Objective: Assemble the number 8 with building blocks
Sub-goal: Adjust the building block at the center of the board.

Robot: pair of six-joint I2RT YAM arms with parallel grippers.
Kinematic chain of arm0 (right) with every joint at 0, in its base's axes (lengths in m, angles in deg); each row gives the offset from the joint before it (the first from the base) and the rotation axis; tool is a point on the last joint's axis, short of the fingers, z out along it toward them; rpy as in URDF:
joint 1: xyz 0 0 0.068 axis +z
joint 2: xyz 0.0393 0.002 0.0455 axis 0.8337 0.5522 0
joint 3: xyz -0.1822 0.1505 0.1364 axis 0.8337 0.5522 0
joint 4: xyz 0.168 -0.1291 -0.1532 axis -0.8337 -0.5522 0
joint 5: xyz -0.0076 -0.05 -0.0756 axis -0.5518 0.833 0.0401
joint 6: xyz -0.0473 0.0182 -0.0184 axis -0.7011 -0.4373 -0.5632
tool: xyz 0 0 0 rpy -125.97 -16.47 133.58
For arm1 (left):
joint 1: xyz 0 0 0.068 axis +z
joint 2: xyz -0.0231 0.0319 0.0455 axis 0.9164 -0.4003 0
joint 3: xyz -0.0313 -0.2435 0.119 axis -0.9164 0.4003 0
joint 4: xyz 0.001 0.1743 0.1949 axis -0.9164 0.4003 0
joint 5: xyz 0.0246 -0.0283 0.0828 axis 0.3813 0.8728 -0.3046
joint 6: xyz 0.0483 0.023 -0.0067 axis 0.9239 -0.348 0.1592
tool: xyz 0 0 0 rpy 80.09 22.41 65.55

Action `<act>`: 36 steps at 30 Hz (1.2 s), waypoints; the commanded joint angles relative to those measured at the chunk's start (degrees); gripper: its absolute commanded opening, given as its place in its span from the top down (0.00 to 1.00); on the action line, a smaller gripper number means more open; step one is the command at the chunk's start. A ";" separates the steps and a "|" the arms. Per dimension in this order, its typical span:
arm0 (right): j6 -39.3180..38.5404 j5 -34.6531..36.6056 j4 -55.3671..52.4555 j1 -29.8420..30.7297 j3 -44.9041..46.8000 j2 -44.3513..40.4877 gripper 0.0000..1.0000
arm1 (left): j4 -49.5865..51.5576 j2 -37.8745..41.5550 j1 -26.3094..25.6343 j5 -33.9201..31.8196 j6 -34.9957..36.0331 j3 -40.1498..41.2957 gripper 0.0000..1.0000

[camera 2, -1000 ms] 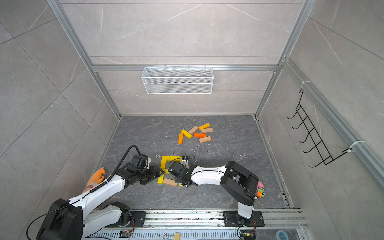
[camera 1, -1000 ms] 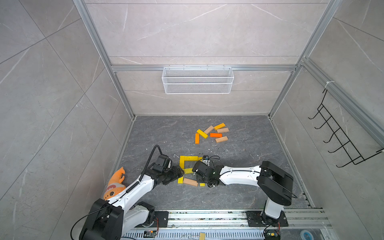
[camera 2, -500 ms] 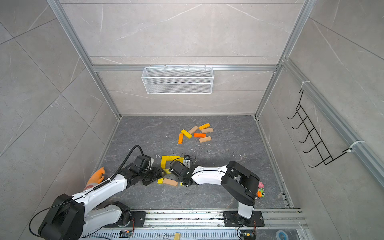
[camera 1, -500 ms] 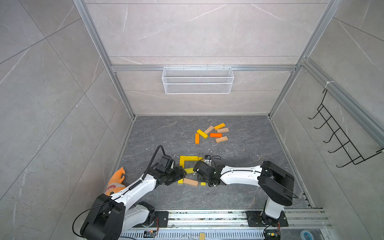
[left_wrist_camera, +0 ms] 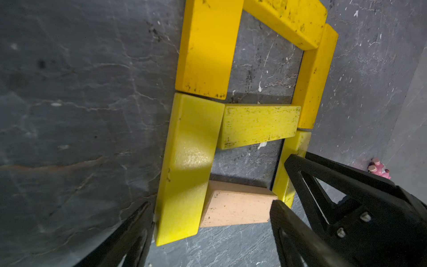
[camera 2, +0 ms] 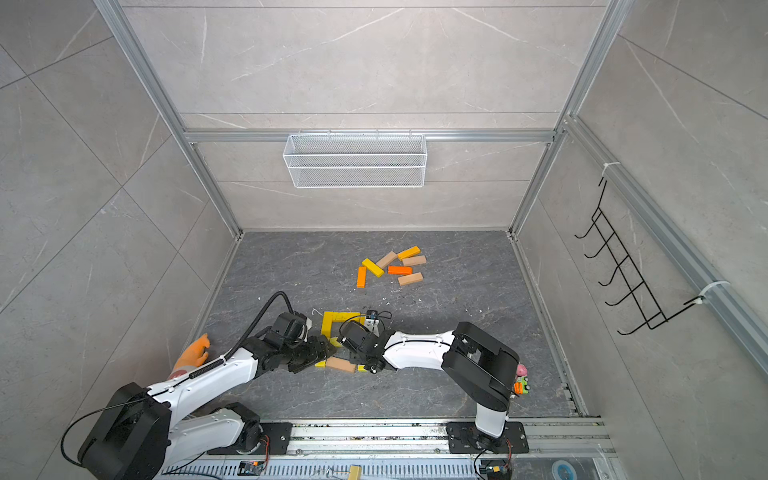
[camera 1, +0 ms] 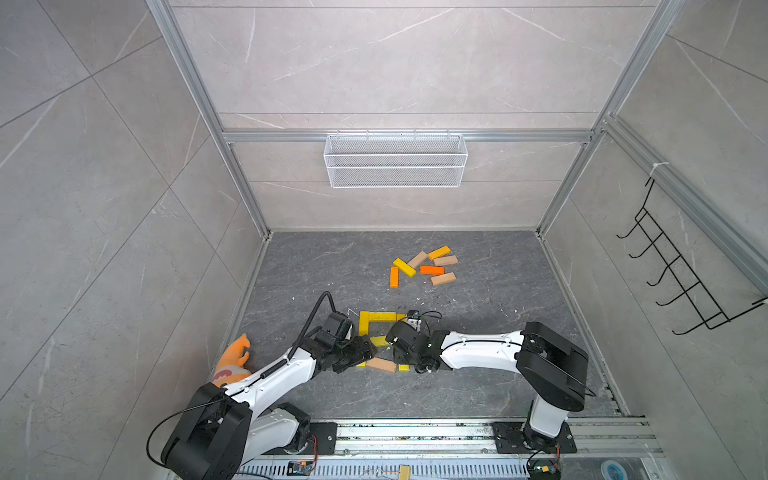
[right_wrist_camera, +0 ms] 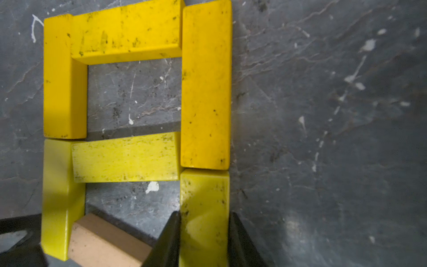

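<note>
- Right gripper (right_wrist_camera: 204,216) clamps the yellow bar (right_wrist_camera: 204,194), the lower right upright.
- Left gripper (left_wrist_camera: 210,205), jaws wide, straddles the tan block (left_wrist_camera: 235,208), which lies crosswise and slightly askew as the bottom stroke; the left arm is nearer.

Grey tiled walls (camera 1: 395,62), dark marbled floor (camera 1: 332,257), wire basket (camera 1: 395,166)

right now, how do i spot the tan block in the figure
On the dark floor, close to the front rail, find the yellow block figure. The tan block closes its rail-side end, the only piece there not yellow.
</note>
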 commanded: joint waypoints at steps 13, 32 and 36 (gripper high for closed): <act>1.00 2.03 -2.03 -0.33 -1.09 1.46 0.68 | -1.50 -0.65 -1.86 -0.44 -1.36 -0.73 0.18; 1.04 1.66 0.37 -0.29 0.89 -2.02 0.52 | 2.72 0.13 -1.92 -3.74 0.55 -3.22 0.18; 1.18 0.49 1.12 -0.28 2.37 -3.98 0.52 | 3.67 -0.03 -1.74 -5.23 1.58 -4.66 0.18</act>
